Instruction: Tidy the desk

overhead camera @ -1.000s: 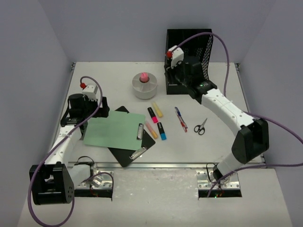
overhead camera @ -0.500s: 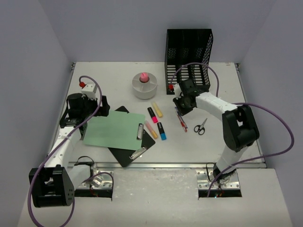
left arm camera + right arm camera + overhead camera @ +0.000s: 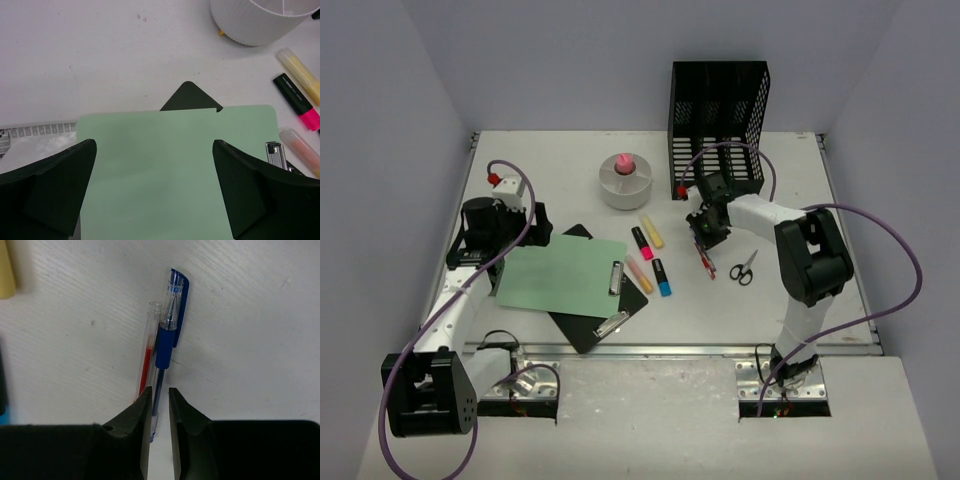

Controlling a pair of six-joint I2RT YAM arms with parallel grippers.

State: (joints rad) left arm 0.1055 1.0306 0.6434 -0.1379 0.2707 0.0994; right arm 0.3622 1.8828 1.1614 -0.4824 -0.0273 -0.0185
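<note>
The white desk [image 3: 550, 170] holds a blue pen [image 3: 167, 335] and a red pen [image 3: 146, 360] lying side by side, right of centre. My right gripper [image 3: 160, 390] is down on them, its jaws drawn in close around the blue pen's barrel, and the red pen runs under one finger [image 3: 142, 412]. From above, the right gripper [image 3: 705, 238] sits just over the pens [image 3: 704, 257]. At the left, my left gripper [image 3: 154, 145] hovers wide open over a green clipboard, with nothing between its fingers.
A black mesh file rack [image 3: 720, 110] stands at the back. A round white cup [image 3: 626, 182] sits left of it. Several highlighters [image 3: 650, 255] lie in the middle, scissors [image 3: 743, 268] lie right of the pens, and a black clipboard [image 3: 605, 318] pokes out under the green one [image 3: 565, 275].
My right arm swung from the file rack down to the pens and its jaws narrowed around the blue pen. The left arm stayed still.
</note>
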